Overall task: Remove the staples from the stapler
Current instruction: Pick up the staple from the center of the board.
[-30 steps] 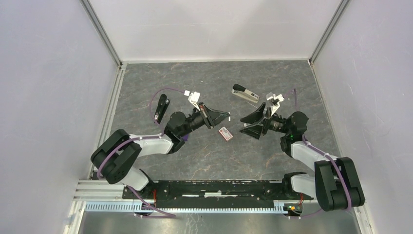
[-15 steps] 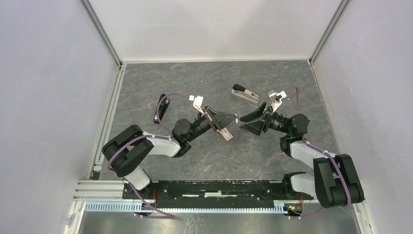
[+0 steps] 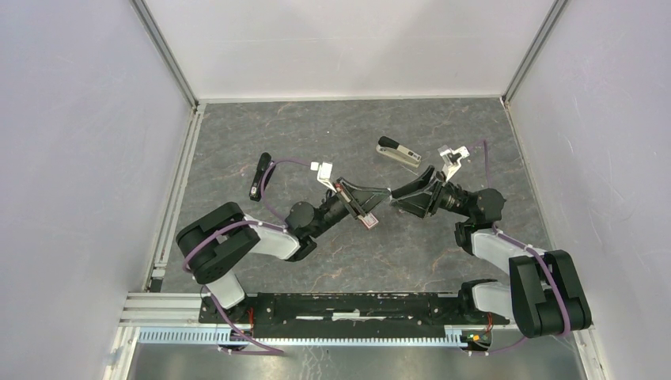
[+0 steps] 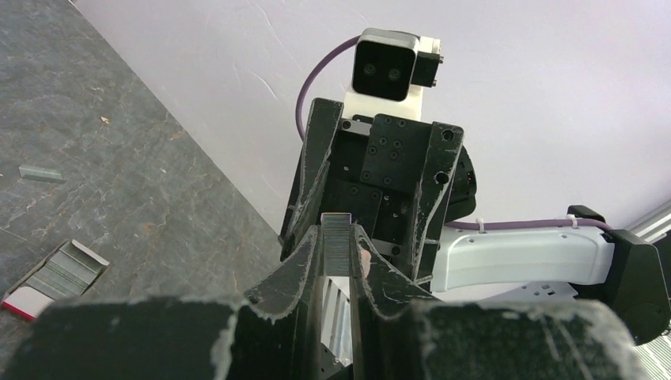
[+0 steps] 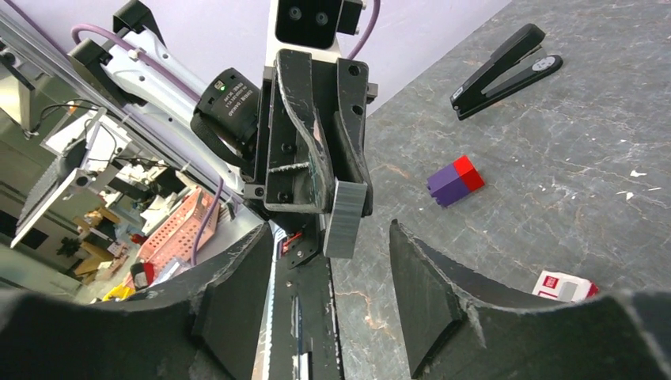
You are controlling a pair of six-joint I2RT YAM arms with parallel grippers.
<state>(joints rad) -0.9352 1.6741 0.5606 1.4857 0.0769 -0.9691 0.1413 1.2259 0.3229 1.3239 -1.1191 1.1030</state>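
My left gripper [image 4: 338, 231] [image 3: 378, 195] is shut on the staples [image 4: 338, 245], a ridged silvery-grey strip that sticks out past its fingertips. It points at my right gripper [image 5: 329, 228] [image 3: 396, 199], which is open. In the right wrist view the staples [image 5: 346, 215] reach into the gap between the right fingers without touching either one. The black stapler [image 5: 502, 70] [image 3: 259, 176] lies on the table at the left, away from both grippers.
A grey-beige stapler with a black end [image 3: 399, 153] lies behind the grippers. A red-and-white little box [image 3: 365, 218] [image 4: 55, 273] sits just under the left gripper. A red-and-purple block [image 5: 455, 180] lies on the table, and a small loose strip [image 4: 39, 172] lies further back.
The left gripper has carried the staples to the right, up to the right gripper. The right gripper's jaws have narrowed but still stand apart.
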